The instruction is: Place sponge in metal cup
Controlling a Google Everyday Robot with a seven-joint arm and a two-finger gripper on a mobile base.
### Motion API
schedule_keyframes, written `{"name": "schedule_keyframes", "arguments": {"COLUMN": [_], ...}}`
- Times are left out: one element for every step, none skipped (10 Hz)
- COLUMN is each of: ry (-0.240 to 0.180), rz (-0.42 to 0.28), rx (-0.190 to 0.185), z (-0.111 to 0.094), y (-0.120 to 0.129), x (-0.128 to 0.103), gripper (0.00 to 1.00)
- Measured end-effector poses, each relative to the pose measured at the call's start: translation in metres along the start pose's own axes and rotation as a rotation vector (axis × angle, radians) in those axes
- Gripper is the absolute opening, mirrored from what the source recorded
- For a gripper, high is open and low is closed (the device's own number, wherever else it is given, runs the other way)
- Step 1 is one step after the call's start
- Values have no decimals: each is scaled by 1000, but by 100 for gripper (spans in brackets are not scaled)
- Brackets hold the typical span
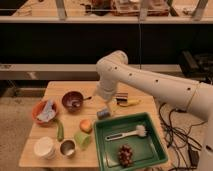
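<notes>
Sponge (103, 113), a small blue-grey block, lies on the table (55, 90) near the middle of the frame, just beside the upper left corner of the green tray (107, 150). The metal cup (67, 148) stands upright at lower left, close to the front edge of the table, between a white cup (44, 147) and a green cup (82, 139). An orange fruit (86, 125) sits between the sponge and these cups. We see bare wood left of the sponge and along the far edge of the table at upper left.

The gripper (103, 100) hangs above the sponge, between a dark bowl (73, 101) and a banana (129, 102). We cannot tell whether it is open or closed, or whether it touches the sponge.
</notes>
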Motion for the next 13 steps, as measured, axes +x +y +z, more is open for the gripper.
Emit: {"name": "schedule_keyframes", "arguments": {"ry": [0,0,0,0,0,0,0,0,3,12,14,18,31], "rz": [0,0,0,0,0,0,0,0,-3,-15,-33,-53,-68], "rx": [0,0,0,0,0,0,0,0,3,18,43,72,90], "z": [0,0,0,0,0,0,0,0,1,3,3,3,3], "y": [0,0,0,0,0,0,0,0,-1,-7,-20,-34,-41], "x": [0,0,0,0,0,0,0,0,0,2,3,4,7], "gripper": [80,80,80,80,80,80,80,80,80,80,80,80,80]}}
